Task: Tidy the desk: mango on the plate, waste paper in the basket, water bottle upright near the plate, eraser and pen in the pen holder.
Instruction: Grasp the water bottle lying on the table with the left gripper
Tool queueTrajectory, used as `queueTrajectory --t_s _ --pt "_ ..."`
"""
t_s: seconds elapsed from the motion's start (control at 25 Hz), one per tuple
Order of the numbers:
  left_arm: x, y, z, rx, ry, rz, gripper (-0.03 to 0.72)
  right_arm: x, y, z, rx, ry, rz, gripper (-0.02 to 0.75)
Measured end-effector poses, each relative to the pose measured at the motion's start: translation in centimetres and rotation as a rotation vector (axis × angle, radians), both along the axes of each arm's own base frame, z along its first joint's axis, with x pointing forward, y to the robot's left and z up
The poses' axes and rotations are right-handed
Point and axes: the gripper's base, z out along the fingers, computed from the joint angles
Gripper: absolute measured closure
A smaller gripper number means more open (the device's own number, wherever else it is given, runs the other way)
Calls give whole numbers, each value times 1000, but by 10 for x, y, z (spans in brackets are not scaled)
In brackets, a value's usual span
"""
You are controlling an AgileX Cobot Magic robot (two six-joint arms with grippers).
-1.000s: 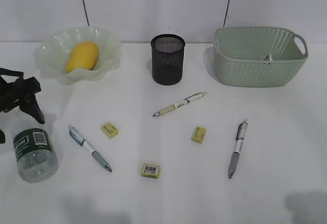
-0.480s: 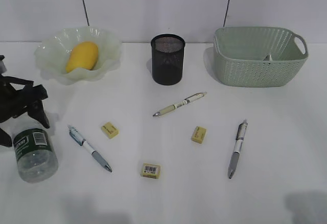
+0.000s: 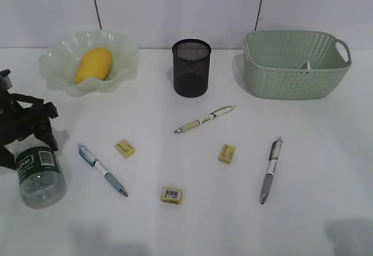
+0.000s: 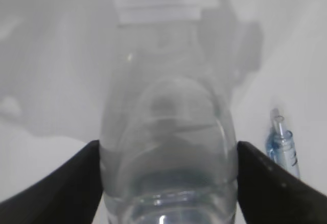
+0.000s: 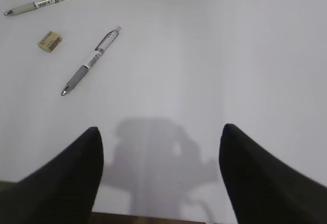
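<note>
The left gripper (image 4: 166, 183) has come down since a second ago and now straddles the bottle (image 3: 38, 174); its dark fingers (image 4: 56, 183) stand apart on either side of the clear body, at or just beside its walls, though whether they press it I cannot tell. In the wrist view the bottle lies between the jaws with its white cap at 12 o'clock, long axis running straight away from the camera. It has not moved: it lies on its side on the desk (image 3: 192, 227) at the far left, cap toward 11 o'clock under the gripper, base toward 5 o'clock. A blue pen (image 3: 102, 170) lies just beside it at 3 o'clock. The mango (image 3: 93, 64) rests in the plate (image 3: 122, 52), at 1 o'clock from the bottle. The right gripper (image 5: 161, 183) hangs open over bare desk, nothing between its fingers, with a grey pen (image 5: 91, 60) at 11 o'clock.
</note>
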Motion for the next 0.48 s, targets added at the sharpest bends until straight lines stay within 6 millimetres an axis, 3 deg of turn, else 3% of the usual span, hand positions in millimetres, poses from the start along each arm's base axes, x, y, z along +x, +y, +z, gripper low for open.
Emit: queueTrajectory --t_s 0.24,0.48 --pt "2 0 -1 -2 4 2 175 0 0 0 -1 0 0 177" --pt "2 0 -1 -2 3 2 176 0 0 0 0 0 -1 177"
